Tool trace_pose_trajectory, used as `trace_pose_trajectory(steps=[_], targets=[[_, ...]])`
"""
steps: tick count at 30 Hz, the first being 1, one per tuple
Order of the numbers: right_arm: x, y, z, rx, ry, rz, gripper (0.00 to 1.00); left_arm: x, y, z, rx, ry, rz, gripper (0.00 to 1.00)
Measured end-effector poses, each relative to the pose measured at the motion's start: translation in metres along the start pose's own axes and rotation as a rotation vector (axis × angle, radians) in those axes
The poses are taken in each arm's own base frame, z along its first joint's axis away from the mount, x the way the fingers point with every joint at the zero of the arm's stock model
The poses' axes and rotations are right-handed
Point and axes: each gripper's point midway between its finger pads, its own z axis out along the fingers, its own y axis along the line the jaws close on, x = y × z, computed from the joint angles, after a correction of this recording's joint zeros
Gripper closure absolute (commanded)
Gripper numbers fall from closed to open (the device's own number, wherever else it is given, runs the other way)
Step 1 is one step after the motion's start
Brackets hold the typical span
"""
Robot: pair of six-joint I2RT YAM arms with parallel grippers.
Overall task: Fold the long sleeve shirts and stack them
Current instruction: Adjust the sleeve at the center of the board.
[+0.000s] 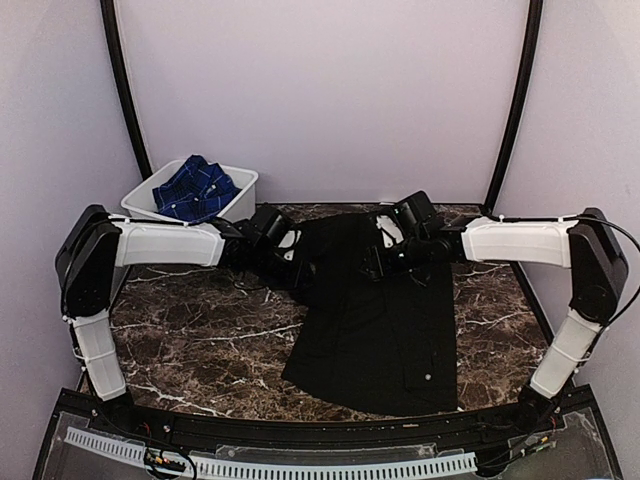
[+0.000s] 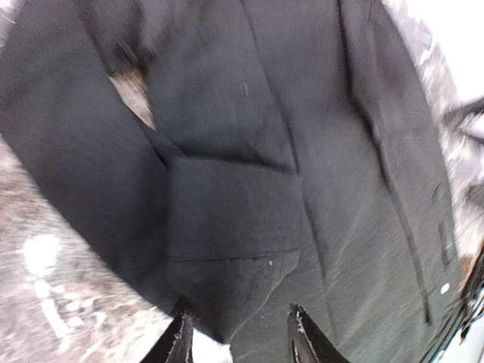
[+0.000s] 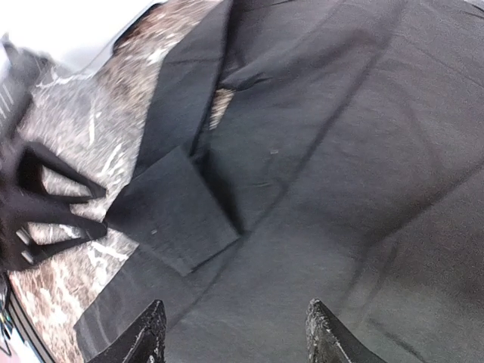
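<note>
Marble table (image 1: pixel 200 330), lilac walls (image 1: pixel 320 90); left claw (image 2: pixel 240 314), right claw (image 3: pixel 234 306) seemingly released above black shirt (image 1: pixel 390 320).

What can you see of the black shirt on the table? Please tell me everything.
The black shirt is plain, soft cloth. It lies flat on the marble table, right of centre, reaching from the far edge almost to the near edge. A sleeve is folded in over the body, its cuff lying on top. A small white button shows near the hem. The left gripper and right gripper are open above its far end, holding nothing.
</note>
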Motion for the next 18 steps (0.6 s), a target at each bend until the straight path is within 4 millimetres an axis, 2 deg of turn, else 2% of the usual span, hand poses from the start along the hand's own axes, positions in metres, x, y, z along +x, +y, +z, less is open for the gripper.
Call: trace_pose_trajectory(steps=[4, 8, 12, 18], targets=[[0.009, 0.016, 0.012, -0.038, 0.029, -0.056, 0.37, -0.023, 0.007, -0.033, 0.002, -0.1, -0.062, 0.59], [0.011, 0.031, 0.037, -0.087, 0.066, -0.107, 0.37, -0.029, 0.02, -0.041, -0.005, -0.126, -0.108, 0.54], [0.001, 0.036, 0.056, -0.105, 0.069, -0.121, 0.36, -0.026, 0.026, -0.03, 0.005, -0.094, -0.124, 0.51], [-0.003, 0.035, 0.058, -0.1, 0.062, -0.112, 0.35, -0.044, 0.018, 0.01, 0.039, -0.048, -0.118, 0.49]])
